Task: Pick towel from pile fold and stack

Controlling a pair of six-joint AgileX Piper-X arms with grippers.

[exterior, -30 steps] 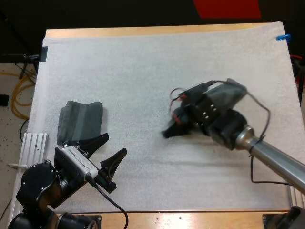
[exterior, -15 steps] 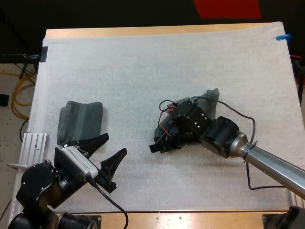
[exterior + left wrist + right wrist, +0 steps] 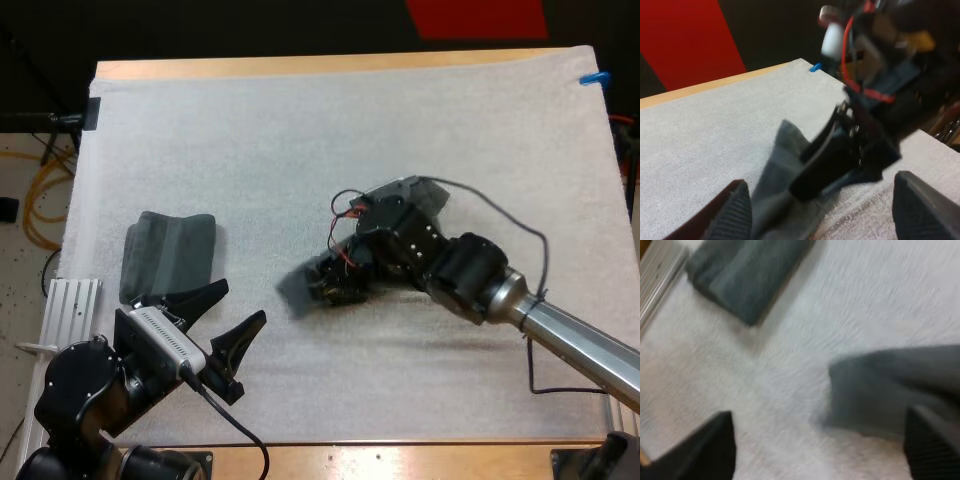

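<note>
High view: the left claw (image 3: pixel 243 300) hovers wide open over the near left part of the mat (image 3: pixel 300 140) that covers the table (image 3: pixel 300 66). One of its fingers is just beside the near edge of the folded towel (image 3: pixel 170 252), which lies flat at the mat's left side. The right claw (image 3: pixel 326 288) is well above the middle of the mat with the loose towel (image 3: pixel 296 288) beneath it. More grey-green cloth shows at the far side of its wrist.

Left wrist view: the left claw's fingers (image 3: pixel 735 210) stand far apart, clear of everything. Ahead of them the loose towel (image 3: pixel 774 175) is beneath the right claw's dark finger, let go.

Right wrist view: the right claw (image 3: pixel 820 440) is spread wide above the mat, with nothing pinched between its fingers. The loose towel (image 3: pixel 890 390) lies close by one finger; I cannot tell whether they touch. The folded towel (image 3: pixel 747 275) lies farther off, well apart from the loose one.
</note>
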